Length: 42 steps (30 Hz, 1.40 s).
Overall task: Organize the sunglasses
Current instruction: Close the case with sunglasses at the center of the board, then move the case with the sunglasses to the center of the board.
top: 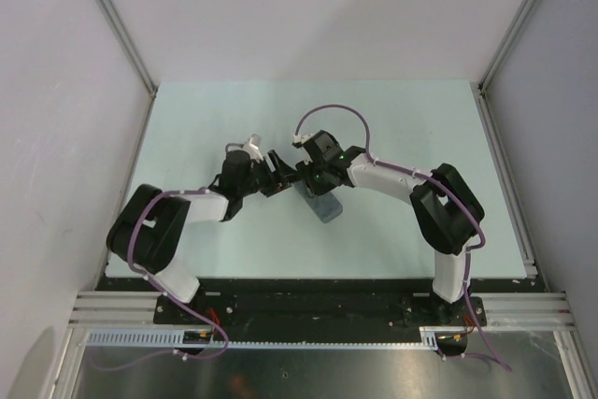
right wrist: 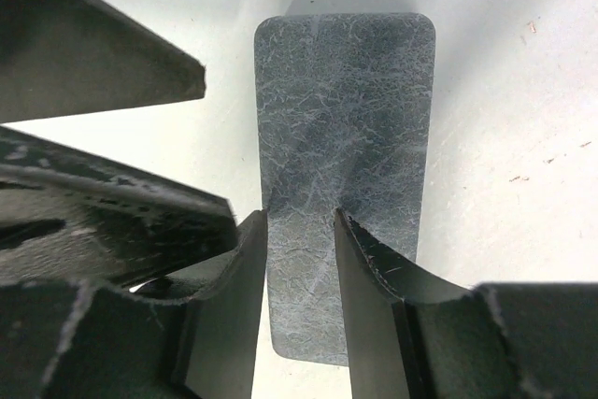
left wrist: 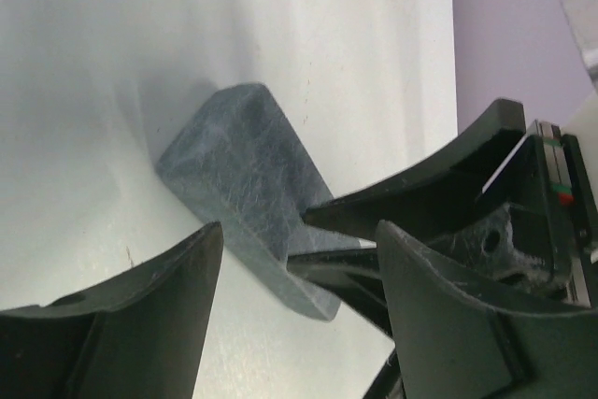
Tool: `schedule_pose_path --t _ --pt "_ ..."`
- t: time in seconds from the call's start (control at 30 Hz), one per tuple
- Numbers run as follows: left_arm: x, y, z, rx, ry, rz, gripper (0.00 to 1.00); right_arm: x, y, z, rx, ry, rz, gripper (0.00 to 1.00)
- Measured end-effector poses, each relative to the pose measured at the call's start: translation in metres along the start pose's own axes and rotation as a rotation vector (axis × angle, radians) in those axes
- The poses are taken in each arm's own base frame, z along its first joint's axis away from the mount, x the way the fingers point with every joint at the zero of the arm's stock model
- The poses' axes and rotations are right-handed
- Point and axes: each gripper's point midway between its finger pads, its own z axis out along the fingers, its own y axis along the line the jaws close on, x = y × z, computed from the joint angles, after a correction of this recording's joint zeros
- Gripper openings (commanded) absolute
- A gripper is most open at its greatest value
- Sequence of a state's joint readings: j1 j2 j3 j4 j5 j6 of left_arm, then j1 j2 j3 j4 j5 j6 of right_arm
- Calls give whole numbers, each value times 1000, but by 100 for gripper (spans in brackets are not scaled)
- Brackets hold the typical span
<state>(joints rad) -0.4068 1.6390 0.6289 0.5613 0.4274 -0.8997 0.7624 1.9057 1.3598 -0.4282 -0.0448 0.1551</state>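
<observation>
Looking down from the top cam: seeing both arms bent in toward the middle of the table point(top: 392, 119), heads nearly touching over a grey felt case point(top: 325, 207). Sitting on the pale surface there, a bit skewed to the table edges.

Checked the left gripper point(left wrist: 299, 231) from its own wrist cam. Spread wide, with the two fingers point(left wrist: 140, 315) well apart at the bottom corners of the view and nothing pinched between them. Hanging just beside one end of the case, and not touching it as far as can be told.

Moving on to the right gripper point(right wrist: 299, 217). Parked right at one short end of the case, with its fingers point(right wrist: 383, 296) only partly apart and felt showing through the gap. From the left cam, seeing one of those fingers on top of the case end and the other along its lower edge. Can't tell whether pinching the felt or just resting against it, so no call on gripping versus merely half open.

As for the sunglasses: can't spot them in any of the three views, not on the table, not in either set of jaws. Could be hidden, but no way to say where from these shots.
</observation>
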Motion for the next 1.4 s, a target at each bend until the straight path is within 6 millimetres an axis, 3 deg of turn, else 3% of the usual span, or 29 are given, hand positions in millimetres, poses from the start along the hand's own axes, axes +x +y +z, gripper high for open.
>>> schedule_pose_path --t 0.3,0.47,0.53,0.67,0.7,0.87,1.0,1.13,1.27,1.4 --pt "-1 7 -12 -33 -32 -22 72 -5 -5 -4 44 -26 23 48" --pt "-14 13 -24 -97 -65 -2 73 -19 -14 -23 92 -85 40 52" --pt "-22 14 -29 -135 -80 21 74 -24 -19 -29 119 -105 44 58" --pt "-44 7 -40 -201 -117 94 90 -25 -31 -33 182 -114 49 66" --pt "-49 4 -43 -209 -131 115 100 -23 -34 -34 195 -114 50 67" --pt "-77 -26 -89 -228 -275 264 100 -10 -52 -46 275 -122 95 74" --pt "-101 -55 -128 -248 -384 378 100 -13 -69 -70 334 -172 190 79" --pt "-119 -79 -162 -273 -461 468 100 -27 -91 -114 405 -288 284 81" --pt "-125 -89 -191 -314 -505 523 100 -36 -106 -160 457 -402 350 85" --pt "-126 -94 -212 -345 -532 558 100 -44 -111 -192 455 -480 358 100"
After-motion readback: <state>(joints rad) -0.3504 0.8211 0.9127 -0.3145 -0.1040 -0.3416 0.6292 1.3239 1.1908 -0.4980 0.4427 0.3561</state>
